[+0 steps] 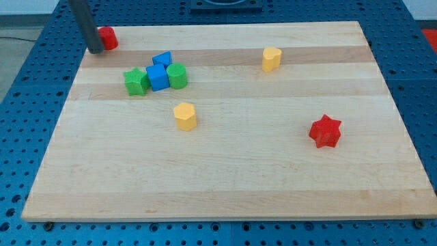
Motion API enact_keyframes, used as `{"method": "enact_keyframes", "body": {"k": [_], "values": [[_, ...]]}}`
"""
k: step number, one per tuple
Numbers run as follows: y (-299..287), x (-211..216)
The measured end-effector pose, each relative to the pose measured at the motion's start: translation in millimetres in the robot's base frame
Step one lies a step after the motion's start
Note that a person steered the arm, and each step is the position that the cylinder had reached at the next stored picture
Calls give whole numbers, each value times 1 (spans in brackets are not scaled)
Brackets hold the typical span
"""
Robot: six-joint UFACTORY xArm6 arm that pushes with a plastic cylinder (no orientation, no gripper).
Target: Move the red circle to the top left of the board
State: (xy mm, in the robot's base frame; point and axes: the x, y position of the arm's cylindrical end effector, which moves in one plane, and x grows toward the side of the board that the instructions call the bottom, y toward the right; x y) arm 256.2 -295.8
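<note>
Down at the board's top left corner, my tip (pixel 95 50) rests on the surface with nothing to open or close — it is a plain dark rod, and it stands just to the view's left of the red circle (pixel 107 37), touching it or very nearly so; the rod hides part of the block, so I cannot tell which. That red circle already lies right at the wooden board's (pixel 225 184) top edge, close against the left corner, so by the look of it the task is all but finished. If any nudge is left, it should be a small one: the block is at the rim, and a firm shove toward the view's top would tip it off onto the blue perforated table (pixel 27 102). A better approach, I'd judge, is to come round to the view's right of the block and ease it gently leftward along the top edge, keeping the push through its middle so it does not spin away. Everything else is out of the way — the green star (pixel 136 81), blue cube (pixel 158 77), a second blue block (pixel 162 59) and the green block (pixel 177 76) huddle below and to the right, the two yellow blocks (pixel 185 116) (pixel 272 59) lie farther out, and the red star (pixel 325 131) lies near the right edge.
</note>
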Motion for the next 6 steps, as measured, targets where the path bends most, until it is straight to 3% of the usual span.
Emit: {"method": "enact_keyframes", "body": {"k": [1, 2, 3, 5, 6], "values": [[-6, -7], [74, -5], [100, -14], [36, -65], [41, -9]]}}
